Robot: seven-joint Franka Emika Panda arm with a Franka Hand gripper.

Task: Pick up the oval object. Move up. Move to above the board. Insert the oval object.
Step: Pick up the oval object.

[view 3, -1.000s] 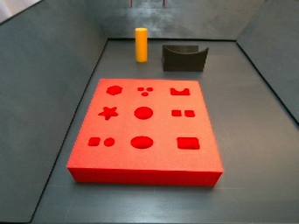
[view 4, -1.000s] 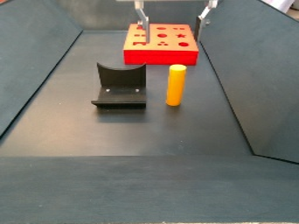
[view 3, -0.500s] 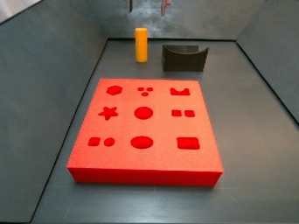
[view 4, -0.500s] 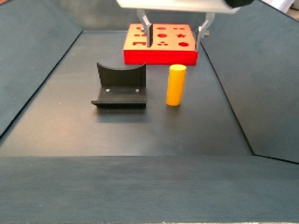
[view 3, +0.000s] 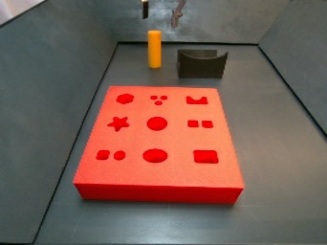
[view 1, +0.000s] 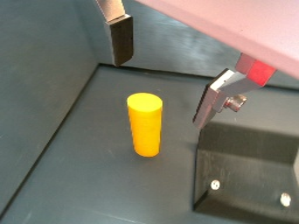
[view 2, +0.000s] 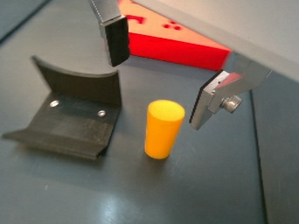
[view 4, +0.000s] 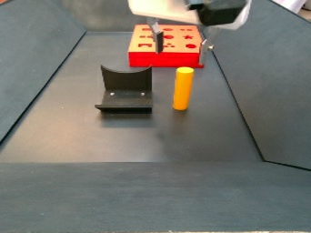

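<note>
the oval object (view 2: 163,129) stands upright on the floor beside the fixture (view 2: 69,114), below and between the spread, empty fingers (view 2: 115,41) of the gripper (view 2: 163,68), untouched, with the board (view 2: 179,42) lying beyond it.

One oval object (view 3: 155,49) stands on the floor, a single orange-yellow peg, seen in both side views and both wrist views (view 1: 145,124). There is one board (view 3: 90,163), red, and its top carries nine cut-out holes in three rows of three. One fixture (view 4: 124,89) sits on the floor. One gripper (view 2: 163,68) hangs above the peg with two fingers (view 2: 114,38), one on each side, jaws apart and nothing between the pads.
</note>
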